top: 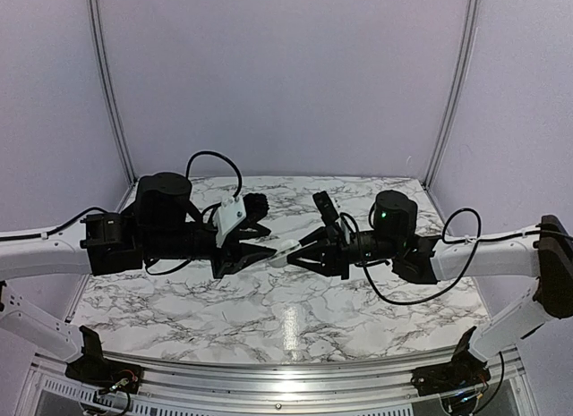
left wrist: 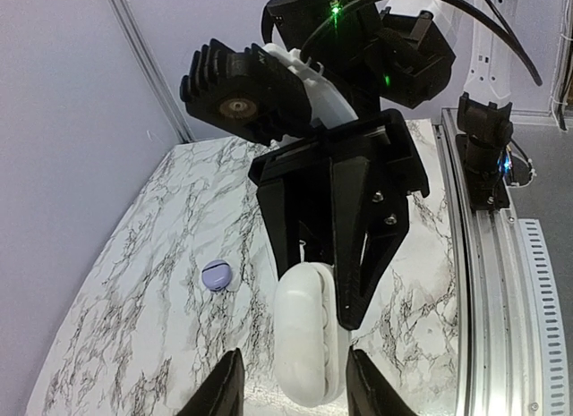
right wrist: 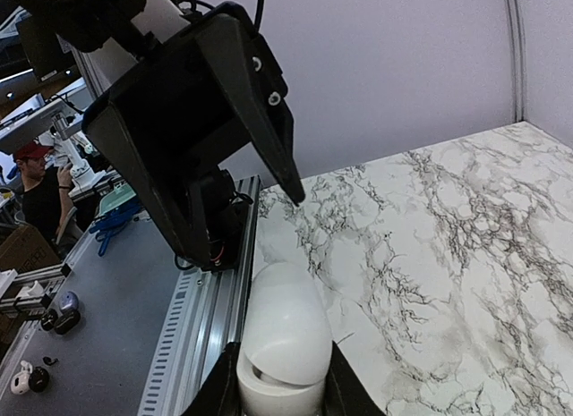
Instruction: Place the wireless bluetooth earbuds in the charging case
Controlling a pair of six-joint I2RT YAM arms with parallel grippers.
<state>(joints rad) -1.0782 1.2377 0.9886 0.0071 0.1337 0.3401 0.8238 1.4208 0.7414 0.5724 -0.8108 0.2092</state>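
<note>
Right gripper (right wrist: 279, 385) closed tight on white charging case (right wrist: 285, 331), holds it up in air over bench (top: 269, 313). Left gripper (left wrist: 294, 387) sits at 9 o'clock of case in top view. Its jaws are apart, one each side of case, gap on one side, so no squeeze. No bud in either gripper. One lilac charging case lies on bench at 9 o'clock of case in left wrist view, well apart. Cannot see if any bud is inside case. Job looks late: no loose bud seen on bench.
</note>
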